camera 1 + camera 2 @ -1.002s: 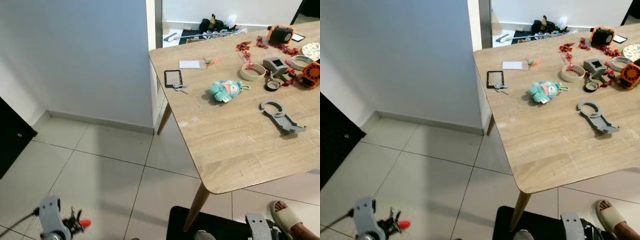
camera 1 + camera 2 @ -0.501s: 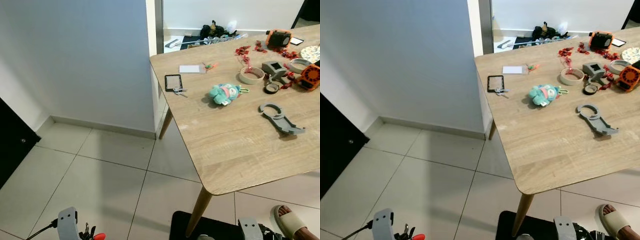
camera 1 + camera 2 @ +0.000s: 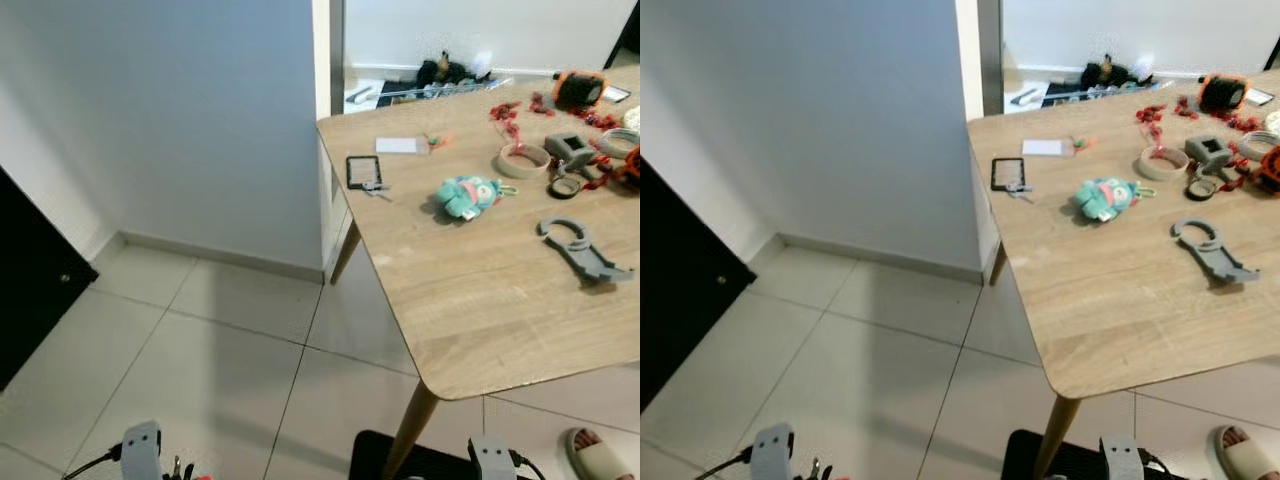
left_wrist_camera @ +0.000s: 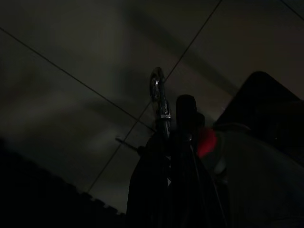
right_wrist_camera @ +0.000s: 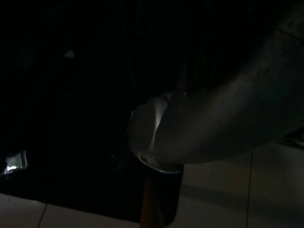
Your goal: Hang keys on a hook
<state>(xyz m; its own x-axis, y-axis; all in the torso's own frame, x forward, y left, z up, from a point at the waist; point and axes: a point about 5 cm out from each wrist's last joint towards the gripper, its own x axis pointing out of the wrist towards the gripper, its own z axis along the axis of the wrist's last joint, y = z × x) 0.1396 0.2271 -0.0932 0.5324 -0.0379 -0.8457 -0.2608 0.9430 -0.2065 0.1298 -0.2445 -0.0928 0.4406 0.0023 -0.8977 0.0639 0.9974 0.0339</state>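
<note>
My left arm's wrist (image 3: 141,446) hangs low at the bottom left, above the floor tiles. In the left wrist view my left gripper (image 4: 176,118) is shut on a bunch of keys: a metal ring (image 4: 158,92) sticks out past the black fingers (image 4: 186,107), and a red tag (image 4: 207,142) sits beside them. In the left eye view the keys (image 3: 180,468) just peek in at the bottom edge. My right arm (image 3: 489,455) hangs idle at the bottom right, and its wrist view is very dark.
A wooden table (image 3: 480,300) fills the right side, strewn with a black card with a small key (image 3: 364,172), a teal plush toy (image 3: 470,195), tape rolls (image 3: 527,160) and a grey tool (image 3: 582,245). A bare grey wall (image 3: 170,120) stands ahead left, a black door (image 3: 30,290) far left. A person's sandalled foot (image 3: 600,468) is at the bottom right.
The whole picture has slid right as the camera turned left. My left wrist and the keys have sunk towards the bottom edge of the view.
</note>
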